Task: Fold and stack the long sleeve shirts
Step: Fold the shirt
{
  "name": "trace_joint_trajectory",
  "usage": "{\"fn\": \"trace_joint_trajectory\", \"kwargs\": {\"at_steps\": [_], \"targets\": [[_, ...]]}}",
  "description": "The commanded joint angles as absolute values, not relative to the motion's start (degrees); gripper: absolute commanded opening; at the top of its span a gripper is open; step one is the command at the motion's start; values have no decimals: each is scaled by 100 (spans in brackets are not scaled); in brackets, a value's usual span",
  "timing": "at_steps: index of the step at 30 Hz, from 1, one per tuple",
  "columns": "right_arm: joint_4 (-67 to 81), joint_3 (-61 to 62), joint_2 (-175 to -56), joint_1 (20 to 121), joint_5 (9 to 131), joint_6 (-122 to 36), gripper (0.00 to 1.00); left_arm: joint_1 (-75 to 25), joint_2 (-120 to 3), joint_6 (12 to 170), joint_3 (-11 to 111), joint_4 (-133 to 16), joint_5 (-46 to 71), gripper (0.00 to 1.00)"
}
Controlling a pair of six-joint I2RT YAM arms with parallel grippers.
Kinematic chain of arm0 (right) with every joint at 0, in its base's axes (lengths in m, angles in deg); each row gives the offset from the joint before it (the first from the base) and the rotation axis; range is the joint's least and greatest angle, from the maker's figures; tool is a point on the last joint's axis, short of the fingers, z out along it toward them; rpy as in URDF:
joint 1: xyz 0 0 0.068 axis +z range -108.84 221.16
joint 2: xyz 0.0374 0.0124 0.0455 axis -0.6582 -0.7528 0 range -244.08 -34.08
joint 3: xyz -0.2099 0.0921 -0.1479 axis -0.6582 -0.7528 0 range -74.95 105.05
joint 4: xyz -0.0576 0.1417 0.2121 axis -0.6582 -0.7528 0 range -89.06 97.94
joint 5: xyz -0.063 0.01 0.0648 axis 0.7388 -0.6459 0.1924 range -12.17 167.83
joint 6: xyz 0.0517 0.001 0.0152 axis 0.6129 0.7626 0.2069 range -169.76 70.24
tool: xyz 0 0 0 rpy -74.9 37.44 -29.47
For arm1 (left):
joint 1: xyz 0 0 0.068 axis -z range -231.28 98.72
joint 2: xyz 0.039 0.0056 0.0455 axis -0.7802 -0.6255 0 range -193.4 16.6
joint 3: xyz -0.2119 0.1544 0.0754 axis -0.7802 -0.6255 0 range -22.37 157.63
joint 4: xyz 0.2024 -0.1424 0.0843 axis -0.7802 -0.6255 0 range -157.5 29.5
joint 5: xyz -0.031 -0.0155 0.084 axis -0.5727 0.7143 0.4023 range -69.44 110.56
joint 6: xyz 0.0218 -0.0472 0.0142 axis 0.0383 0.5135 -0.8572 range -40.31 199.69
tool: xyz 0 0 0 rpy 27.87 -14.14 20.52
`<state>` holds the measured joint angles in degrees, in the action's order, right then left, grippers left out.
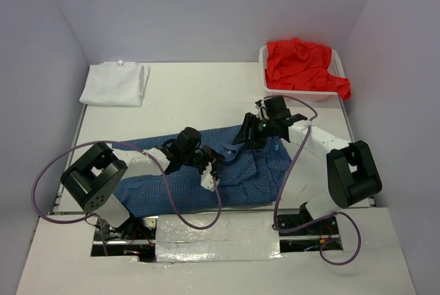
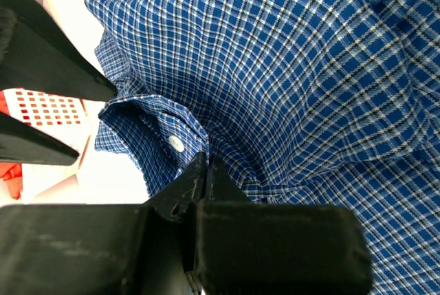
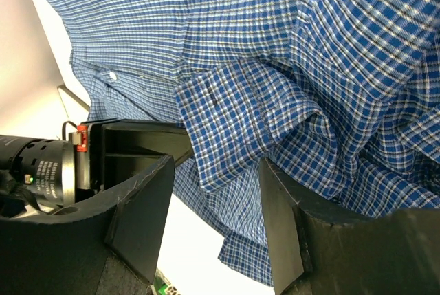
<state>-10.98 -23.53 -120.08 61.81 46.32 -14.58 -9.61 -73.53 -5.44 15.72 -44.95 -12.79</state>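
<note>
Top external view has the blue checked shirt (image 1: 161, 188) spread rumpled on the table (image 1: 206, 92) from the centre toward 6 o'clock, a folded white shirt (image 1: 115, 83) at 10 o'clock and a red shirt (image 1: 302, 67) heaped in the white mesh basket (image 1: 300, 94) at 2 o'clock. The left gripper (image 1: 210, 168) is squeezed tight on a fold of the blue cloth beside a small white button (image 2: 176, 144). At the shirt's 2 o'clock edge, the right gripper (image 1: 251, 132) stands wide, a cuff lying between its jaws unclamped.
</note>
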Motion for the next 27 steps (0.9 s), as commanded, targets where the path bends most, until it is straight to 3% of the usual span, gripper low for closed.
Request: {"fn": "trace_joint_trajectory", "kwargs": {"at_steps": [1, 15, 18, 19, 21, 22, 24, 27], "targets": [[-833, -2476, -11960, 6226, 4601, -1267, 60, -918, -7191, -469, 1481, -4266, -1557, 0], [-131, -2792, -12179, 6270, 4891, -661, 57, -883, -7288, -302, 1586, -4170, -1443, 0], [-7, -2880, -12215, 6278, 4997, -555, 45, -874, -7305, -293, 1604, -4134, -1416, 0], [2, -2863, -12241, 6278, 4997, -563, 32, -874, -7314, -293, 1604, -4117, -1407, 0], [-41, -2810, -12337, 6278, 4874, -607, 18, -874, -7323, -215, 1604, -4099, -1399, 0], [-68, -2784, -12338, 6278, 4856, -660, 6, -874, -7323, -171, 1621, -4082, -1390, 0], [-155, -2766, -12268, 6270, 4830, -704, 0, -874, -7288, 92, 1691, -4047, -1311, 0], [-348, -2740, -12075, 6278, 4777, -853, 0, -874, -7218, 565, 1849, -4047, -1206, 0]]}}
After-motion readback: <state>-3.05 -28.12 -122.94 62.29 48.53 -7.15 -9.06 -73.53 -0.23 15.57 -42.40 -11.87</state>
